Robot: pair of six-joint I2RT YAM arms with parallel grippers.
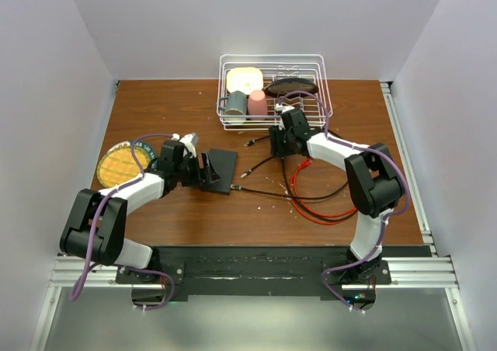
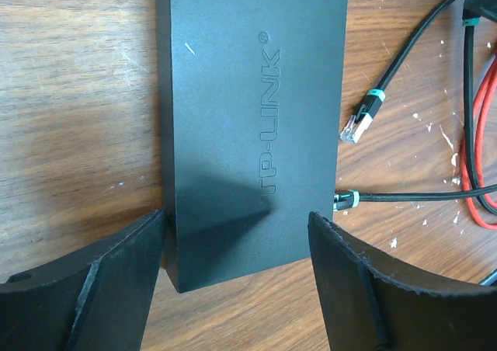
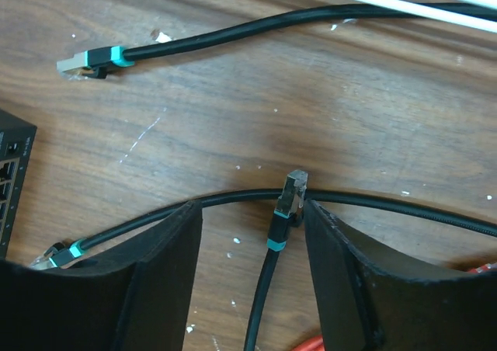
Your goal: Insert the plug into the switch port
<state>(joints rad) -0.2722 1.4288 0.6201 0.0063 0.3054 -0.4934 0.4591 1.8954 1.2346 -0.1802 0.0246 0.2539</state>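
The switch (image 2: 248,118) is straddled by the left pincer (image 2: 237,219); it is not gripped. A plug (image 3: 289,196), at the switch's two o'clock, is flanked by the wide right pincer (image 3: 252,211).

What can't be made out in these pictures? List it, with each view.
Left wrist: switch ports, turned out of sight.
Right wrist: most of the switch, cut by the left edge.
Right wrist: whether the right gripper touches the plug; too close.
Top external: plug tips, too small.
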